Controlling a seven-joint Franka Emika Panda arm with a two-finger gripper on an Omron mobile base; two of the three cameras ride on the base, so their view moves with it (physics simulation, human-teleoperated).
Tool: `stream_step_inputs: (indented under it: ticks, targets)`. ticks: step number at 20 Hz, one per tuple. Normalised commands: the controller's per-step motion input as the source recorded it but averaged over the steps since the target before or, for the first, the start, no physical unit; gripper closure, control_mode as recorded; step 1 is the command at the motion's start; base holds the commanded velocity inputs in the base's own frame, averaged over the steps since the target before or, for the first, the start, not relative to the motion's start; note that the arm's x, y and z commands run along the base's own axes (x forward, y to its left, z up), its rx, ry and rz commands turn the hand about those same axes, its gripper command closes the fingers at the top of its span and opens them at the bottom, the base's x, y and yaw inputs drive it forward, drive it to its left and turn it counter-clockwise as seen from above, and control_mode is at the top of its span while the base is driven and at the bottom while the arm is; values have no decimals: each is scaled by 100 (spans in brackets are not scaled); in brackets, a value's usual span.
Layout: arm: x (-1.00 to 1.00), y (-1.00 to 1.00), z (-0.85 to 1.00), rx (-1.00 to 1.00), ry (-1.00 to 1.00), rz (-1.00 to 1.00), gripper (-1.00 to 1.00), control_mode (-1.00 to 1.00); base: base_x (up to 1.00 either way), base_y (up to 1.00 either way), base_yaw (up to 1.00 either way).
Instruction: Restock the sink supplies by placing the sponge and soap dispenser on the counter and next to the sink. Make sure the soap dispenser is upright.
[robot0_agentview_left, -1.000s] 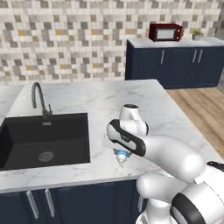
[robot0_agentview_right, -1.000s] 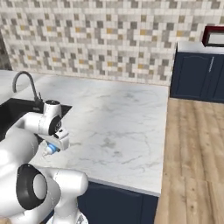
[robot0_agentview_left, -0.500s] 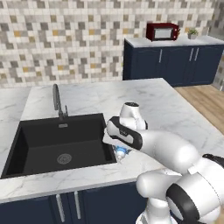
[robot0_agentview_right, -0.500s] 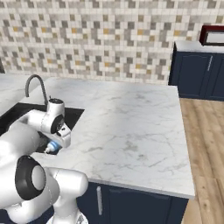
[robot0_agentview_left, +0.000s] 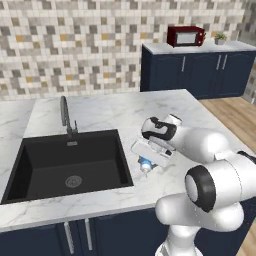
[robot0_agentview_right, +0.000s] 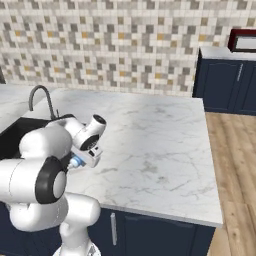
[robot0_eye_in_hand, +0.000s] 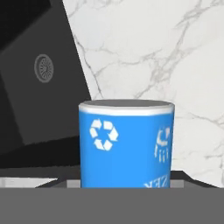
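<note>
Claw (robot0_agentview_left: 145, 164) clenched on the soap bottle (robot0_eye_in_hand: 126, 144), holding it over the worktop (robot0_agentview_left: 120, 112) just right of the sink (robot0_agentview_left: 67, 162), at its front corner. Bottle's side faces the hand camera.

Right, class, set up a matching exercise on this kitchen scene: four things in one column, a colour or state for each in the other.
Things:
1. soap dispenser
2. sink
3. microwave
4. counter

Descriptions:
A. red
B. white marble with grey veins
C. blue, held in the claw
D. black, with a round drain

Pairs: 1-C, 2-D, 3-A, 4-B
</note>
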Motion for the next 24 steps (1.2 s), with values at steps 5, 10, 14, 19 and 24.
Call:
stream_step_inputs:
  ticks: [5,10,14,19,24]
  targets:
    - [31,-2,2,29,1,8,100,-100,0,0,0]
    - [16,10,29,27,21,0,100,-100,0,0,0]
    - [0,26,19,19,35,0,100,-100,0,0,0]
    - [0,8,1,16,41,-2,100,-100,0,0,0]
    - [0,-10,0,17,39,0,100,-100,0,0,0]
